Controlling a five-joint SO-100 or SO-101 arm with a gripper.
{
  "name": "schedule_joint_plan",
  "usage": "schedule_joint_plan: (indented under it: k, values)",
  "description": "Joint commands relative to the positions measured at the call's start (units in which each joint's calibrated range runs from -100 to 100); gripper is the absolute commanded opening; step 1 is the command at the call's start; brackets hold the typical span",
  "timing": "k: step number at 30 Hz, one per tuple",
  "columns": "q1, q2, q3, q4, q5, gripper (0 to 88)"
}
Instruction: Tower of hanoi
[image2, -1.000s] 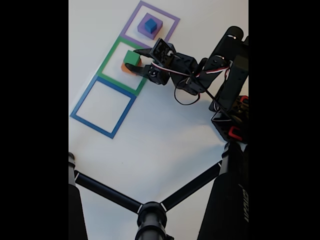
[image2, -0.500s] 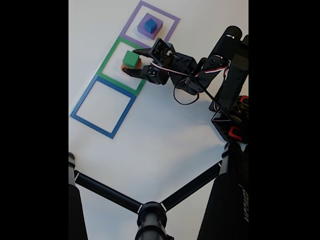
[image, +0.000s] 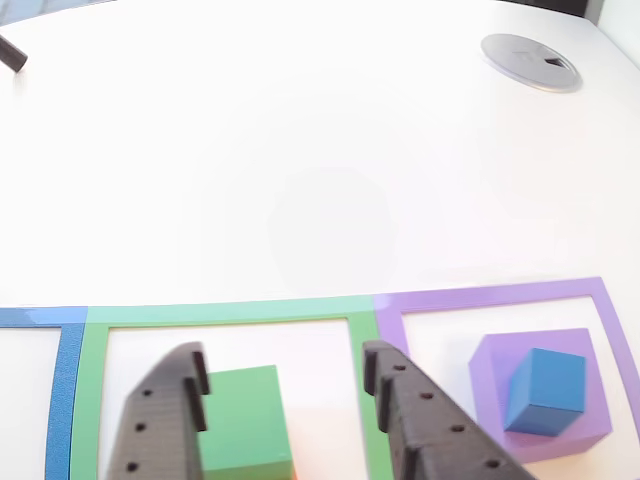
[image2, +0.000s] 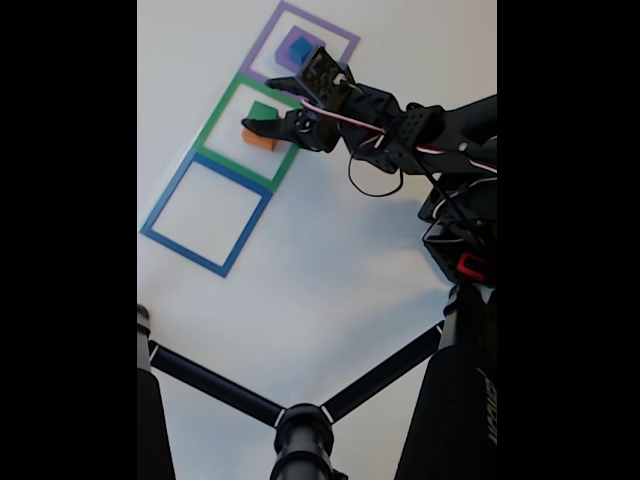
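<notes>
Your green block sits on the orange block inside the green square outline on the white surface. Your end effector is spread wide above the green block, not pinching it. Right of the green outline in the other view, the blue cube rests on the purple block, inside the purple outline.
</notes>
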Motion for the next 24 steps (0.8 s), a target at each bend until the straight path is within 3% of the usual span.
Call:
schedule_joint_plan:
  k: [1,6,14,18,24]
  values:
    - [4.1,-19.6,-4.4,25.3,0.0,1.1]
    - [7.3,-32.6,-13.7,52.6,0.0,0.4]
    - [11.0,-34.8,-52.8,97.9,0.0,0.4]
    - [11.9,-33.9,-65.6,108.1,0.0,0.4]
    - [15.3,-33.7,-72.7,114.1,0.0,0.4]
